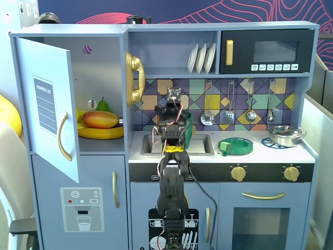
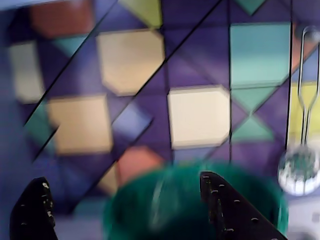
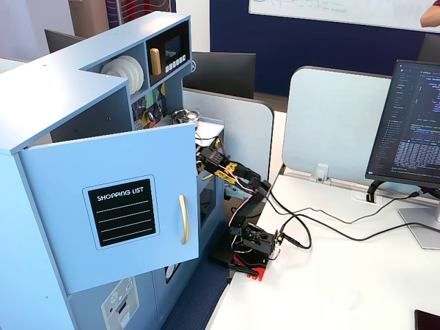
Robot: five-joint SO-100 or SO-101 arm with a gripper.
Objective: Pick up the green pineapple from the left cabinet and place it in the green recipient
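Tall dark green plastic cup (image 2: 195, 205) stands upright at bottom centre of wrist view, under the wide-open, empty black gripper (image 2: 125, 200).

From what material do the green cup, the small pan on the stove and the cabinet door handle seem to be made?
The green cup looks like smooth, slightly glossy plastic, though it is blurred in the wrist view. The pan seems polished metal: silvery with bright reflections. The door handle has a gold finish; whether painted wood, plastic or metal is unclear.
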